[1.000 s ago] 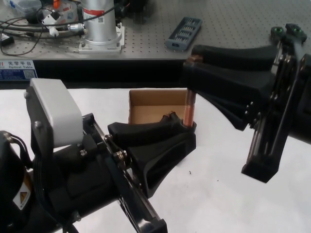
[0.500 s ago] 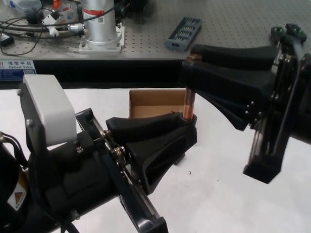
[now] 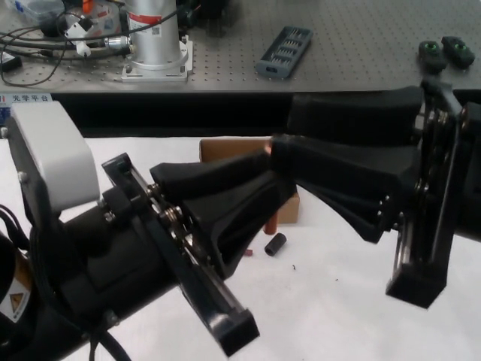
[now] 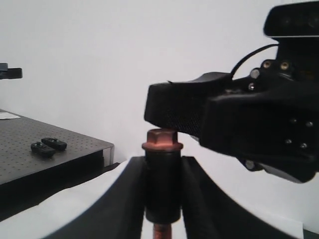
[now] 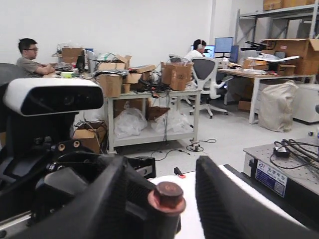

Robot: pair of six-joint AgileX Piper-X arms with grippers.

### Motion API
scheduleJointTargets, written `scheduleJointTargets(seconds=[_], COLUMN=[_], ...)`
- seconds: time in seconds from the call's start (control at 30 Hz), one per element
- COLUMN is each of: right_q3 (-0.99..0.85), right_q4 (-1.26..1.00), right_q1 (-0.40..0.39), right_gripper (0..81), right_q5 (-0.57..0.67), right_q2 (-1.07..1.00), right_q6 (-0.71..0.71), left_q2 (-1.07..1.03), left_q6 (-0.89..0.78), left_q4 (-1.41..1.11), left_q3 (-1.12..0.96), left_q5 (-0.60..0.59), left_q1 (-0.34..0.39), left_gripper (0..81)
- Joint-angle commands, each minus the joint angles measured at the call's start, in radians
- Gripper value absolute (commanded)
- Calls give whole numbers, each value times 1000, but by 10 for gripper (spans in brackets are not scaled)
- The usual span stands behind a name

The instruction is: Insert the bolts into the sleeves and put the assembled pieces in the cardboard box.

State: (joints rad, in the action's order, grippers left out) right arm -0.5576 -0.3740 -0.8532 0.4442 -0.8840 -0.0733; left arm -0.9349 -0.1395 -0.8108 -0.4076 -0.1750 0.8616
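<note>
Bolt (image 4: 160,140) and sleeve (image 4: 162,186) are found joined. Left wrist view: in the middle of the frame the left gripper (image 4: 163,172) is clamped on the black sleeve, one finger against each side. The copper head sits on one end of the sleeve and the shank tip shows out of the other end. Right wrist view: the head of the bolt (image 5: 167,196) lies between the fingers of the right gripper (image 5: 162,172), which stand apart and grip nothing. High view: the two grippers meet at the centre of the frame, the left gripper (image 3: 289,192) entering from the lower left and the right gripper (image 3: 279,135) from the right. Together they cover much of the cardboard box (image 3: 225,149), whose rim shows just left of centre. A loose sleeve (image 3: 276,244) lies on the white table (image 3: 338,301) just below centre, near the box. Judgement: insertion appears complete for this piece, and depositing it is the step in hand. The next move calls for the right gripper to draw clear. The left gripper should then bring the piece over the box opening and let go low, so that it settles inside.
</note>
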Motion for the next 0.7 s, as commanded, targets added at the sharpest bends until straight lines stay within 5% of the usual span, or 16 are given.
scheduleJointTargets(seconds=[0.0,0.2,0.37,0.67], right_q3=[-4,-4,-4,-4], right_q4=[22,284,493,661], right_q1=[5,6,6,6], right_gripper=[337,300,9,36], right_q5=[-129,-398,-414,-414], right_q2=[55,202,316,444], right_q6=[0,8,8,7], left_q2=[10,4,-57,-332], left_q6=[-45,-40,-39,-48], left_q4=[-24,318,585,882], left_q3=[-11,-123,-275,-605], left_q5=[92,118,118,-17], left_q1=[0,-31,-98,-247], left_gripper=[6,6,6,6])
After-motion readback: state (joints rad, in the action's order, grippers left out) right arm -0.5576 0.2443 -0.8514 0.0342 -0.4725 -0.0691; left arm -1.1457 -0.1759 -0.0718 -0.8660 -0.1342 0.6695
